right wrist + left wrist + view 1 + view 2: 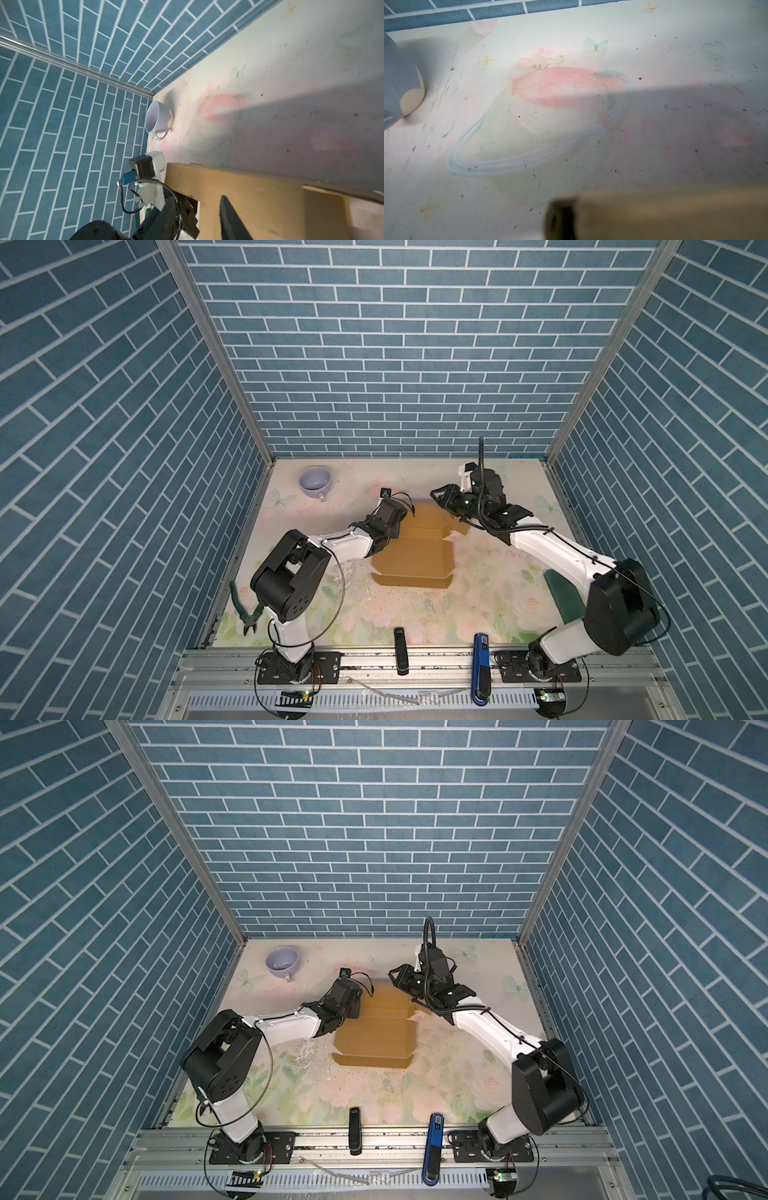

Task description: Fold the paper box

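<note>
Centrally, one paper box [413, 558] lay on the table [478, 593], a little beyond the middle and partly folded. Its near edge ran parallel to the front rail and its far panel was raised, throwing a shadow toward the back wall. A small tab stuck out at its right edge.

Two arms reached in from the front corners. The left tool [572, 212] sat at the box's far left edge. It was closed right down, and in the blurred left wrist view it seemed to pinch the cardboard beside its one visible finger [560, 218]. The right tool [439, 499] hung over the far right corner. Its jaws stood partly apart, one dark finger [230, 218] lay across the cardboard, and they pinched nothing that I could see.

Blue brick walls closed the table on three sides. Bare floral surface stretched between the box's near edge and the front rail, and a narrower strip ran between the box's right edge and the right forearm.

Counted: one lavender cup [315, 482] in the far left corner and one pair of green-handled cutters [245, 610] by the left edge. Two bar-shaped objects lay across the front rail, one black [400, 649] and one blue [481, 659]. One dark green object [561, 593] sat partly hidden by the right arm.
</note>
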Motion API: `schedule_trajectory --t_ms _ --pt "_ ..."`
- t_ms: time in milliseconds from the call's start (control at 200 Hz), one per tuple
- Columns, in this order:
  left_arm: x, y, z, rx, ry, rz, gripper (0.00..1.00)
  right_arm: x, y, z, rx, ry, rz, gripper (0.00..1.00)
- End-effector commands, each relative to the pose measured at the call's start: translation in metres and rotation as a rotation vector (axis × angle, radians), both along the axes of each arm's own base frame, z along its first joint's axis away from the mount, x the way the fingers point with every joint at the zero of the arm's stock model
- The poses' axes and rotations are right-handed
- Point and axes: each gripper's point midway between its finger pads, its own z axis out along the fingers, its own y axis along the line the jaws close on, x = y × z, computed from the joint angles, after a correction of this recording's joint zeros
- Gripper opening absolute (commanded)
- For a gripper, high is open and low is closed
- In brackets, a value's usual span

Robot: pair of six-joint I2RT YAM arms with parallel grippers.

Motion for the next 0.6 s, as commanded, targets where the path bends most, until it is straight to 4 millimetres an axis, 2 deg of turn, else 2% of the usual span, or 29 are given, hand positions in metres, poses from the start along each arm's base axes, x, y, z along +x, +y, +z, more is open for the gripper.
schedule_trajectory --t_ms 0,115,220,370,595 --pt "-0.007 0.012 -0.002 0.014 0.012 0.028 0.09 -0.018 -0.029 0.015 -0.164 -0.025 -0.009 0.39" --pt "-0.010 0.013 -0.007 0.006 0.025 0.021 0.09 -0.033 -0.047 0.012 -0.226 -0.011 -0.027 0.42" --pt "-0.013 0.013 -0.012 0.008 0.037 0.014 0.09 -0.041 -0.053 0.007 -0.236 0.001 -0.027 0.45" --pt "-0.013 0.012 -0.012 0.004 0.035 0.007 0.09 -0.039 -0.060 -0.005 -0.292 0.022 -0.038 0.51" --pt "-0.012 0.008 -0.011 0.002 0.042 -0.014 0.09 -0.022 -0.052 -0.030 -0.367 0.067 0.013 0.55"
